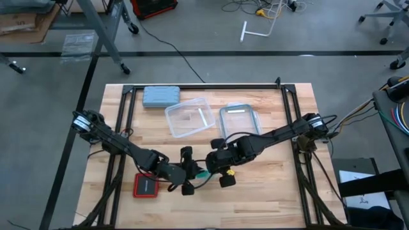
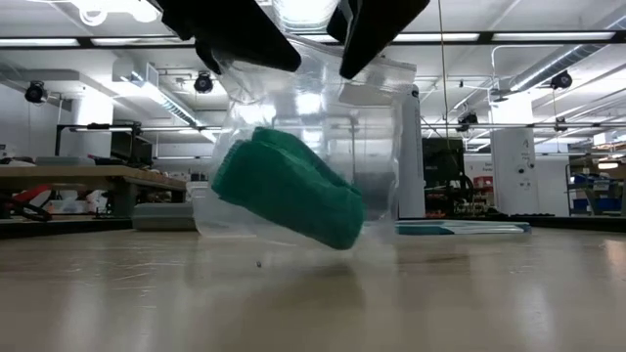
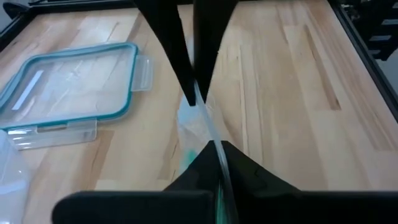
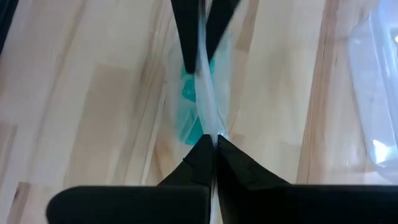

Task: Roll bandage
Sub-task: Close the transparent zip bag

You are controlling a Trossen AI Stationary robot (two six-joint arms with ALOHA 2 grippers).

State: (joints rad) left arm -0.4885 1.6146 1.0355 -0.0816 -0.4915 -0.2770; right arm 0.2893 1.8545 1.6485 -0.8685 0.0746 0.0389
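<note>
The teal-green bandage (image 2: 284, 191) is a thick roll lying tilted inside a clear plastic bag (image 2: 313, 117). The bag hangs low over the table's near middle; whether its bottom touches the wood I cannot tell. My left gripper (image 1: 186, 171) and my right gripper (image 1: 222, 170) face each other above it, each shut on the bag's top. In the low view the left gripper (image 2: 245, 39) is on the left and the right gripper (image 2: 377, 29) on the right. The bandage (image 4: 189, 106) shows through the plastic in the right wrist view. My left gripper pinches the bag's upper edge (image 3: 214, 140) between its two fingertips, where the plastic is pressed flat into a thin sheet. It comes from the table's left, slanting down. The bag hangs below it with the bandage in its bottom. My right gripper pinches the same flattened upper edge (image 4: 211, 134) between its fingertips, opposite the left gripper. It comes from the table's right, slanting down. The stretch of plastic between the two grippers (image 4: 204, 81) runs straight, and the bag hangs below.
A grey-blue case (image 1: 160, 96) lies at the far left. A clear container (image 1: 188, 117) and its teal-rimmed lid (image 1: 239, 119) sit behind the grippers. A red flat object (image 1: 145, 186) lies near the left arm. Bare wood lies to the near right.
</note>
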